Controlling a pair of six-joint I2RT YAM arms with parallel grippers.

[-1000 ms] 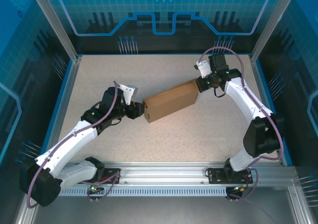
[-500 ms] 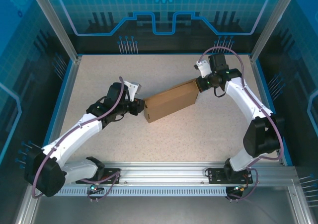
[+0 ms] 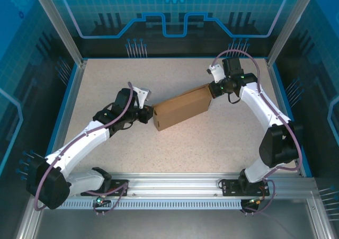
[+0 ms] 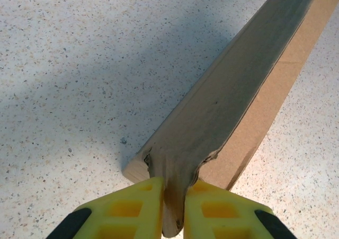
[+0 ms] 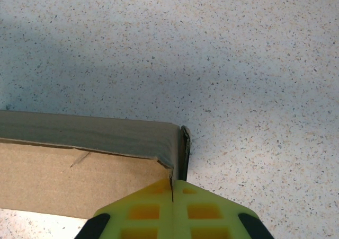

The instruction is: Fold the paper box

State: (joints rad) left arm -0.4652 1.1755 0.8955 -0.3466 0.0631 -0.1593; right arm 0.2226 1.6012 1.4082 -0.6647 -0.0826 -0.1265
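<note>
In the top external view, one paper box (image 3: 181, 108) is being shown lying on the table (image 3: 201, 143), largely formed and set at a slant. The left gripper (image 3: 148, 113), which was standing half open at the box's left end a second ago, is now being closed on that end. The right gripper (image 3: 212, 89) is being kept at the box's right end, unchanged. In the left wrist view, the yellow fingers (image 4: 143, 202) are being squeezed narrowly together on a crumpled flap at the box's near end, so the grip that was being closed is now being held on cardboard. In the right wrist view, the other pair of fingers (image 5: 201, 210) is being held fully together at the box's corner, with a thin cardboard edge apparently being nipped between them. With both ends now being gripped, the box is judged to be steadied for its left end flap to be tucked or creased, and the fold looks well advanced. One box, two arms and two grippers are being counted.
</note>
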